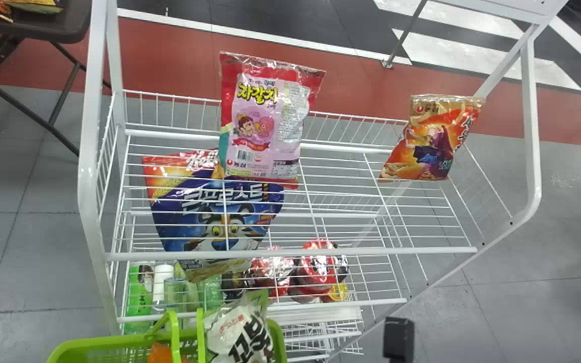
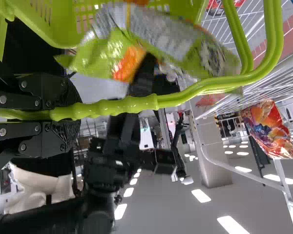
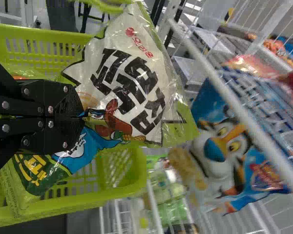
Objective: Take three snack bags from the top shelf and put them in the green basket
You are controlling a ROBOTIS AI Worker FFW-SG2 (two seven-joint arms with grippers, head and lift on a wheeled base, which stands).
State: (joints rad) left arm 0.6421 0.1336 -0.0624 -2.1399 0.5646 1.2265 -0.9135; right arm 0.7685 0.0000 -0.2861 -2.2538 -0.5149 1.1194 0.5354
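In the head view we get the pink bag and orange bag up on the top shelf, white-green bag at the green basket. Right wrist view gives us the right gripper pinched closed on that white-green bag; left wrist view, the left gripper clamped round the basket handle.

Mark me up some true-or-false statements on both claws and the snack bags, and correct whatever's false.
1. The left claw holds the basket handle. True.
2. The right claw is empty. False: it grips the white bag.
3. The pink bag is in the basket. False: it is on the top shelf.
4. In the head view, the orange bag is right of the pink bag. True.
5. Those two bags touch. False: there is a gap between them.
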